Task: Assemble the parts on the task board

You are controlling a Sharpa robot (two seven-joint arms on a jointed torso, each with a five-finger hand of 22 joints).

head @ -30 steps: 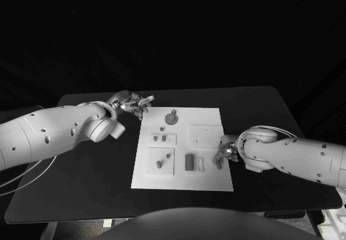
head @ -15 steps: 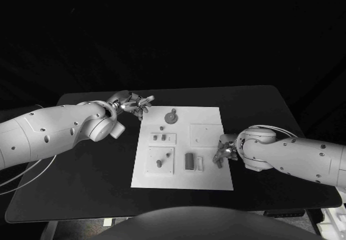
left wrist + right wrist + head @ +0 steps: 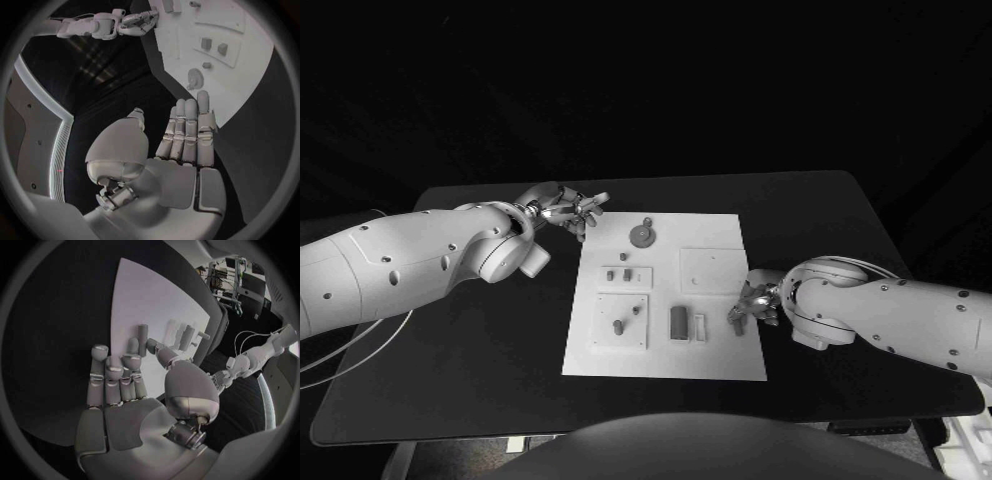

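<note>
We see the white board mid-tabletop, small grey parts on it. Our left hand hovers by its far corner, right hand at its edge; the left is empty, fingers straight and side by side, the right holds a small grey part.

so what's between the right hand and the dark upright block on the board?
In the head view, a small pale bar lying on the task board sits between the right hand and the dark block.

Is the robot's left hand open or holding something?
Open. The left hand holds nothing; its fingers lie straight, side by side, beside the white board.
</note>
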